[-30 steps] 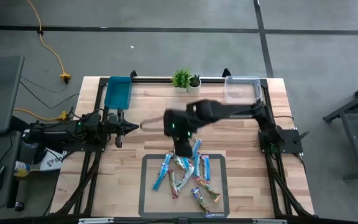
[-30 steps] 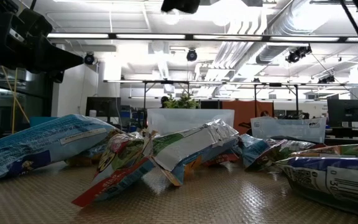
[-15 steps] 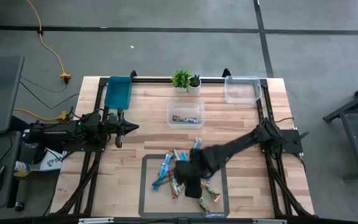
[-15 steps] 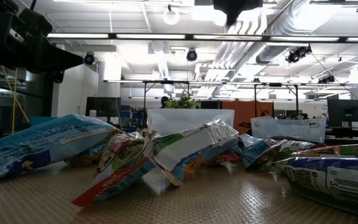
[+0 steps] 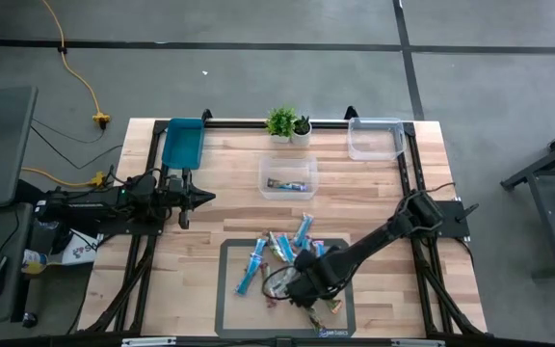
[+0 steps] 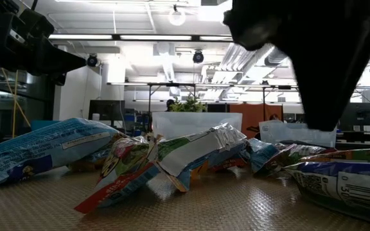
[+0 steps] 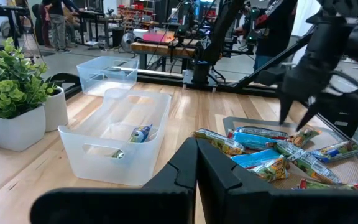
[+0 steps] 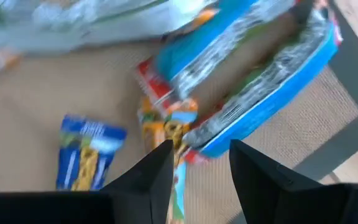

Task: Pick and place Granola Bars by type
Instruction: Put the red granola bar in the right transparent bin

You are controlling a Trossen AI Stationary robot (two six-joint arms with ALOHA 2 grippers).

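Note:
Several granola bars (image 5: 287, 265) lie in a loose pile on a dark mat (image 5: 227, 310) near the table's near edge; most are light blue, some green, red or orange. In the low view the bars (image 6: 172, 157) lean on one another. My right gripper (image 5: 299, 289) is open and hangs low over the pile's near right part. In its wrist view the right gripper (image 8: 201, 171) has its fingers on either side of an orange-red bar (image 8: 166, 121), beside a blue one (image 8: 272, 93). One more bar (image 5: 282, 183) lies in a clear bin (image 5: 288, 176). My left gripper (image 5: 205, 198) waits shut at the table's left.
A blue bin (image 5: 183, 143) stands at the far left, and a second clear bin (image 5: 374, 137) at the far right. Two small potted plants (image 5: 287, 123) stand between them at the far edge. Bare wood lies between the mat and the middle bin.
My right arm has swung from over the middle clear bin toward the near edge, then come down over the pile on the mat. In the low view it fills the upper right. The bin, hidden by the arm a second ago, shows one bar inside.

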